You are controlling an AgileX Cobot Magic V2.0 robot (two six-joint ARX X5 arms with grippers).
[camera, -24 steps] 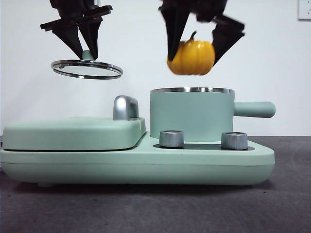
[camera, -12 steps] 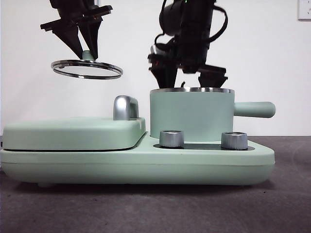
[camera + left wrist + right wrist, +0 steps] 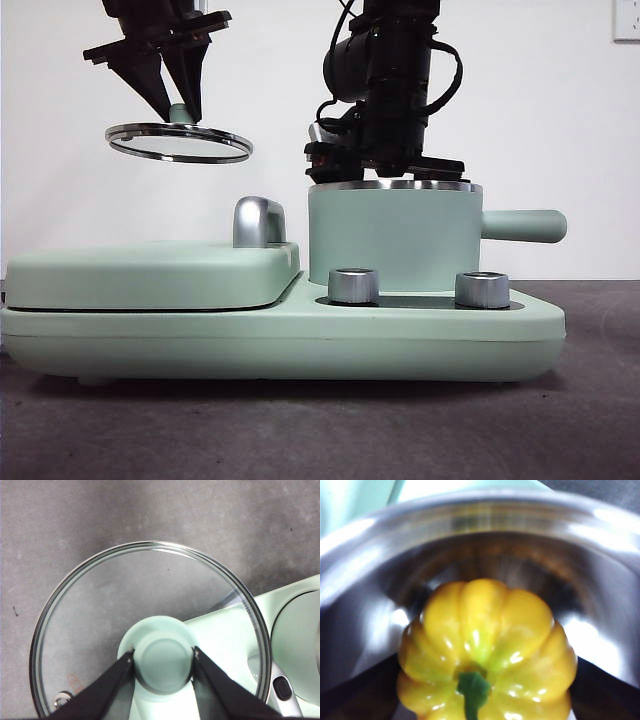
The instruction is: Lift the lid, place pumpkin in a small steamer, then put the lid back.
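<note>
The small steamer (image 3: pixel 395 240) stands uncovered on the right half of the base appliance, its handle pointing right. My right gripper (image 3: pixel 385 170) reaches down into it from above. In the right wrist view the pumpkin (image 3: pixel 485 625) sits between my right gripper's (image 3: pixel 485 690) jaws, low inside the steamer's shiny steel wall (image 3: pixel 485 525). The pumpkin is hidden in the front view. My left gripper (image 3: pixel 178 112) is shut on the lid's mint-green knob (image 3: pixel 162 660) and holds the lid (image 3: pixel 178 143) level in the air, above the griddle cover. The lid's glass (image 3: pixel 125 595) fills the left wrist view.
The long mint-green base appliance (image 3: pixel 280 335) stands on the dark table, with the flat griddle cover (image 3: pixel 150 275) on its left half. A steel handle (image 3: pixel 258 222) rises beside the steamer. Two silver knobs (image 3: pixel 353 285) (image 3: pixel 482 289) sit in front of the steamer.
My right gripper has come down with the pumpkin from above the steamer into it, so the pumpkin no longer shows in the front view. The left gripper and the lid have not moved.
</note>
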